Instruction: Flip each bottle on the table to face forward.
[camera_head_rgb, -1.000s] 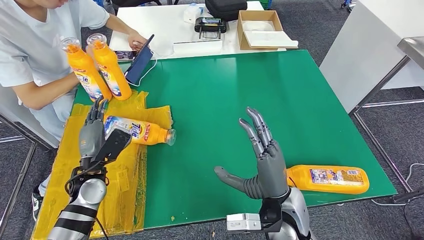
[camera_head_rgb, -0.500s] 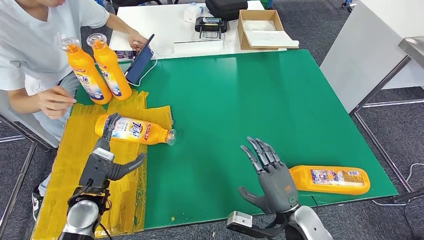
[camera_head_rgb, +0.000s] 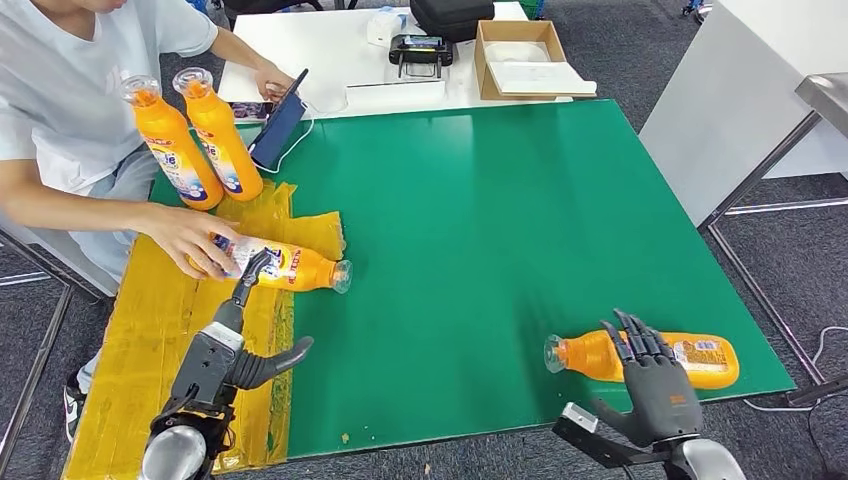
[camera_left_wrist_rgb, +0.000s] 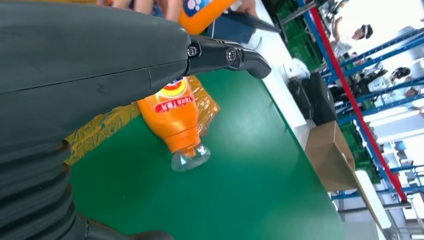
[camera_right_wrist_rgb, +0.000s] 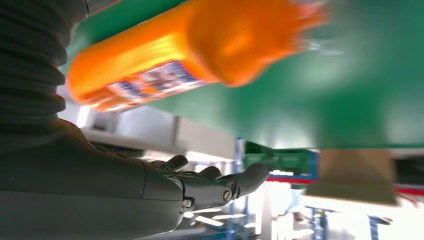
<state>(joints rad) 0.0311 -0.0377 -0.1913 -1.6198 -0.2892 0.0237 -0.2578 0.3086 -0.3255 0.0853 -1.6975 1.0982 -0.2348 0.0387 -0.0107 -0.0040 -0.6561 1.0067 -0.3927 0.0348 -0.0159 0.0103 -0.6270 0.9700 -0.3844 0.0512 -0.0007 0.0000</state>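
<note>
While lying flat: orange bottle (camera_head_rgb: 640, 357) (labelled); right robot hand (camera_head_rgb: 655, 383) empty, fingers apart.

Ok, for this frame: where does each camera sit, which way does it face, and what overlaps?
Head view: high on the body, looking down on the green table; left hand and right hand show.
Left wrist view: behind the left hand, facing the lying bottle on the yellow sheet, shared with the head view.
Right wrist view: behind the right hand, facing the bottle at the near table edge.

Your right hand (camera_head_rgb: 655, 385) sits open over the near-right bottle (camera_head_rgb: 640, 358). Your left hand (camera_head_rgb: 225, 345) hangs open near the left bottle (camera_head_rgb: 285, 265), which a person's hand (camera_head_rgb: 190, 240) touches.
</note>
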